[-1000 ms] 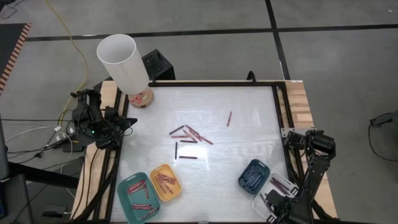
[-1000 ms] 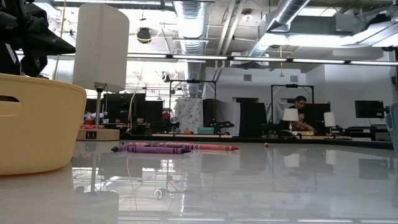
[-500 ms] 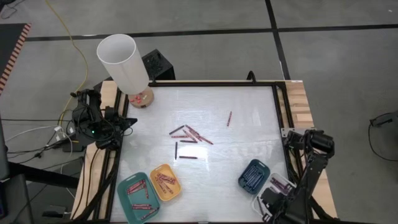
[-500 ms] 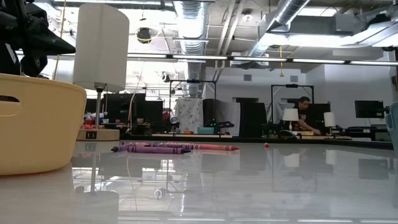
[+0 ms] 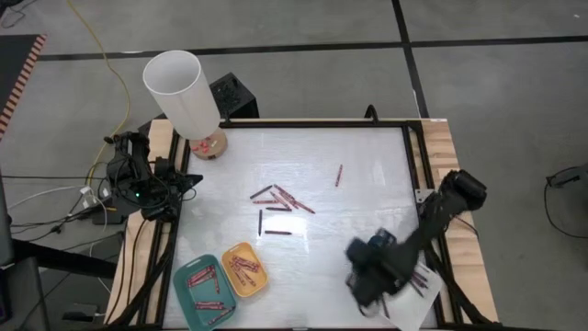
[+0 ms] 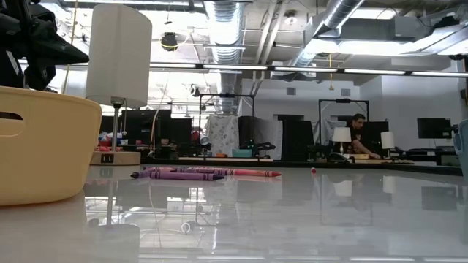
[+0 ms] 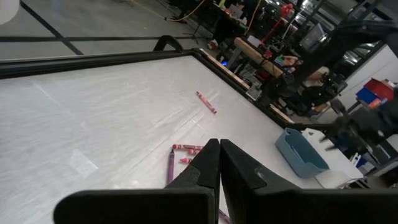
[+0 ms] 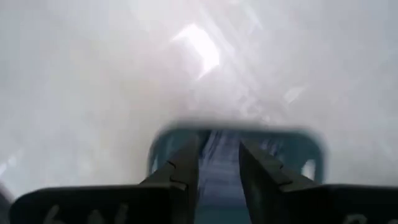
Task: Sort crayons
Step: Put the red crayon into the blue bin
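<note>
From above, the sort stood well under way but unfinished. The teal tray [image 5: 200,292] and the yellow tray [image 5: 244,269] at the table's near left corner each held a handful of reddish crayons. A loose cluster of crayons [image 5: 277,200] lay on the white table [image 5: 367,165] near its middle, two more sat just below it, and a lone red crayon [image 5: 338,175] lay well apart toward the far right. The right gripper [image 5: 367,276] was blurred over the near right corner, above where the dark-blue tray sat; a white tray [image 5: 418,303] with a few dark crayons showed just beside it. The left arm waited at the table's left edge by the lamp [image 5: 184,97].

At table height, purple and red crayons [image 6: 197,174] lay in a row mid-table, with the yellow tray's wall [image 6: 44,146] close at the left. Only the left gripper showed here, at the upper left.

The left wrist view showed the left gripper [image 7: 214,163] with its jaws pressed together and empty, looking over the loose crayons [image 7: 186,150], the lone red one [image 7: 206,102] and the dark-blue tray [image 7: 301,152].

The right wrist view, much blurred, showed the right gripper [image 8: 217,163] with jaws apart and nothing visible between them, directly over the dark-blue tray [image 8: 236,146].

By my judgement roughly ten crayons remained to be sorted.
</note>
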Controlling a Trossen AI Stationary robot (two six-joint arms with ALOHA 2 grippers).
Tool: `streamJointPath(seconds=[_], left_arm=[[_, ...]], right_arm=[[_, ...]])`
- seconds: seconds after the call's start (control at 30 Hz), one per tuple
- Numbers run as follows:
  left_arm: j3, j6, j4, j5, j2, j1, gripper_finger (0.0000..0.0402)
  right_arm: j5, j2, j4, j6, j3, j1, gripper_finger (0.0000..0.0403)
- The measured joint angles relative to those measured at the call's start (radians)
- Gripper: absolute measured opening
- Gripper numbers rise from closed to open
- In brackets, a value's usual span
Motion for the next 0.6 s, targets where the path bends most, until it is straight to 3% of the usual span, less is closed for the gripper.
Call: streamJointPath(seconds=[0.17,0.27,0.43,0.6], left_arm=[[0.0,0.0,0.0,0.0,0.0,0.0,0.0],[0.0,0.0,0.0,0.0,0.0,0.0,0.0],[0.0,0.0,0.0,0.0,0.0,0.0,0.0],[0.0,0.0,0.0,0.0,0.0,0.0,0.0]], right_arm=[[0.021,-0.04,-0.005,-0.099,0.0,-0.195,0.0109],[0.02,-0.04,0.057,-0.296,0.0,-0.307,0.0109],[0.011,-0.022,0.308,-0.703,-0.001,-0.467,0.0109],[-0.005,-0.024,0.539,-0.941,-0.032,-0.596,0.0109]])
